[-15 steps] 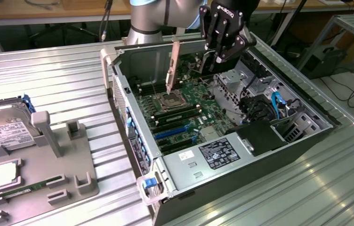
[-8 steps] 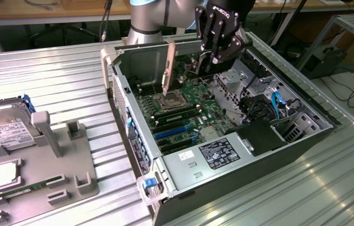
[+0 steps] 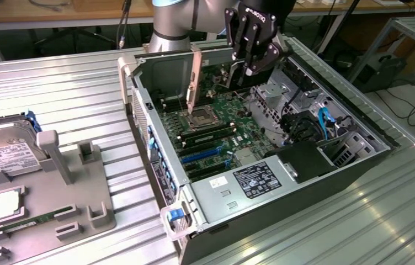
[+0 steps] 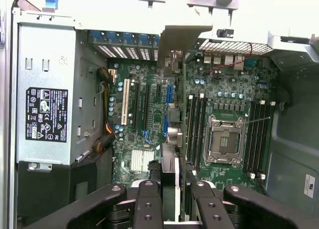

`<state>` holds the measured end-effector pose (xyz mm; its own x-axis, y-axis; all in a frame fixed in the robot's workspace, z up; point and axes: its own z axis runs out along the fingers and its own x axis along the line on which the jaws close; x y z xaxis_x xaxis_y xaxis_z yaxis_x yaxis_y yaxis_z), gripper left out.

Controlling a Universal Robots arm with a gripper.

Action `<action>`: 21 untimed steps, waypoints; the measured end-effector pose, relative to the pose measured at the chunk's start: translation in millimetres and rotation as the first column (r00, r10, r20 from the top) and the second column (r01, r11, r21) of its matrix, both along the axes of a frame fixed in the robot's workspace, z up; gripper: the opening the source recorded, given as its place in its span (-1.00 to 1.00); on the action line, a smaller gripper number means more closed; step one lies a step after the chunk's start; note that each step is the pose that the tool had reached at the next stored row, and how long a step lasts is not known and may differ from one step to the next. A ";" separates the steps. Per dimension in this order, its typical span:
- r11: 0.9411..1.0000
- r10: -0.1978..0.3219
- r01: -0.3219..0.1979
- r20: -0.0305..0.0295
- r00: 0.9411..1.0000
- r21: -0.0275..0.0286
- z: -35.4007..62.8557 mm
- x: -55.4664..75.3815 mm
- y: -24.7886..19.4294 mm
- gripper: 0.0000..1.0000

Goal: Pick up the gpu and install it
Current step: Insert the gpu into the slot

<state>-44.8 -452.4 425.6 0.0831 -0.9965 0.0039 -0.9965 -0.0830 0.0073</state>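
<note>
Pinching the gpu (image 4: 169,171) edge-on between narrowed fingers (image 4: 148,204), above the motherboard (image 4: 149,114) in the open case (image 3: 145,110). Looks light, stiff, fragile: best gripped on bare board edges, clear of contacts.

Exterior view: bright, even overhead light; soft glare on the ribbed table (image 3: 60,83) from nine to eleven o'clock, the computer case (image 3: 281,221) interior shaded toward four o'clock. Wrist view: the table burns to white, probably overexposed, and the gripper (image 4: 173,186) sits dark.
</note>
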 end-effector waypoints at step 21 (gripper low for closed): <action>1.000 0.000 0.000 0.000 1.000 0.000 -5.5 0.0 0.0 -0.45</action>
<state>-44.8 -452.4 420.1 0.0831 -0.9965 0.0040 -0.9965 -0.0831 0.0074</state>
